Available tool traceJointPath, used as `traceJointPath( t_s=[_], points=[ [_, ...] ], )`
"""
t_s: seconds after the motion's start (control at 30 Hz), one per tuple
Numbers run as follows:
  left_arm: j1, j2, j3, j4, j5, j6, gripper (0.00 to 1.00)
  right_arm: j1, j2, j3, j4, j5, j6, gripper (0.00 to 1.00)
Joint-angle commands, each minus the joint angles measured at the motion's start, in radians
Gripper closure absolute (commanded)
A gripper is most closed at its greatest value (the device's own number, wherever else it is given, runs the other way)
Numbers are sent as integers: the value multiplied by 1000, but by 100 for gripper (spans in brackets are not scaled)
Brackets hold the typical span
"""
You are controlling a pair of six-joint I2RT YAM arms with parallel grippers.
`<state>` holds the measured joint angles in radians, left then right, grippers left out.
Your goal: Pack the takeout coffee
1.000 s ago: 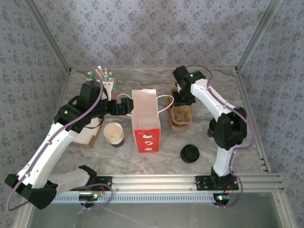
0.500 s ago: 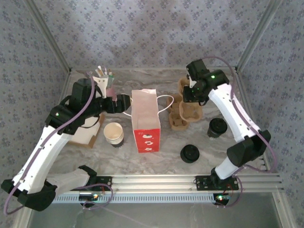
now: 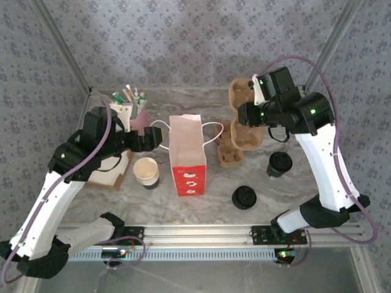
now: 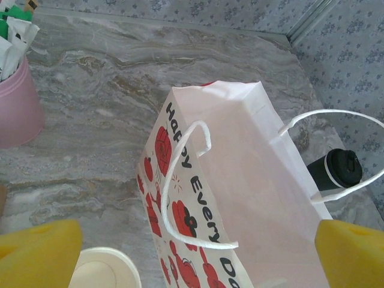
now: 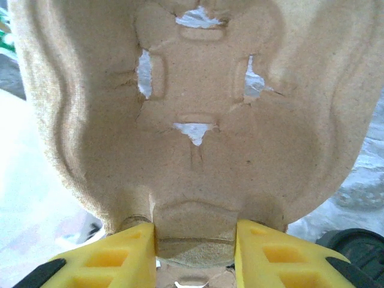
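**Top view.** Your right jaws are now up off the surface (image 3: 201, 210) with a pulp cup carrier (image 3: 239, 97) pinched by its middle, between its two cup wells. A second ago they were down on the carrier stack just right of the red-and-white bag (image 3: 188, 160). A spare carrier (image 3: 229, 157) is left lying there. With the arm raised, the takeout coffee (image 3: 279, 163) is uncovered. It stands upright on the surface with its lid on, right of the bag and apart from it, nearer you than the lifted carrier. A loose black lid (image 3: 244, 196) sits closer to you, and an open paper cup (image 3: 146, 172) stands left of the bag. Your left jaws are spread wide and empty just beside the bag's left handle, hardly shifted over the last second.

**Left wrist.** The yellow fingers (image 4: 39, 255) are far apart with nothing between them. The bag stands upright ahead, handles loose. The coffee shows past its far corner. You cannot tell from here how wide the mouth gapes.

**Right wrist.** The jaws are closed part-way on the carrier's middle bridge, which is seated between both fingers (image 5: 108, 261). A black lid edge shows at lower right.

**Reading.** The carrier is free, but the coffee is untouched and still unpacked. The left arm looks ready to steady the bag.
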<state>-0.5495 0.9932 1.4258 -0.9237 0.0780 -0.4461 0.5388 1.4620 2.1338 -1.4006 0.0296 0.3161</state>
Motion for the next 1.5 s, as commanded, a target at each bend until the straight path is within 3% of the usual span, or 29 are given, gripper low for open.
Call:
traceJointPath(
  t_s=[0.0, 0.4, 0.6, 0.9, 1.47],
  points=[
    [6, -24, 1, -26, -8, -9, 1, 43, 4, 87, -61, -51, 39, 63],
    [44, -11, 63, -65, -18, 41, 1, 168, 106, 187, 65, -261, 121, 62],
    [168, 96, 199, -89, 77, 83, 1, 223, 184, 195, 127, -286, 159, 62],
    [293, 228, 232, 10, 266, 59, 1, 240, 277, 169, 197, -291, 200, 63],
    [315, 244, 107, 96, 336, 41, 8, 251, 263, -56, 300, -314, 268, 64]
  ],
)
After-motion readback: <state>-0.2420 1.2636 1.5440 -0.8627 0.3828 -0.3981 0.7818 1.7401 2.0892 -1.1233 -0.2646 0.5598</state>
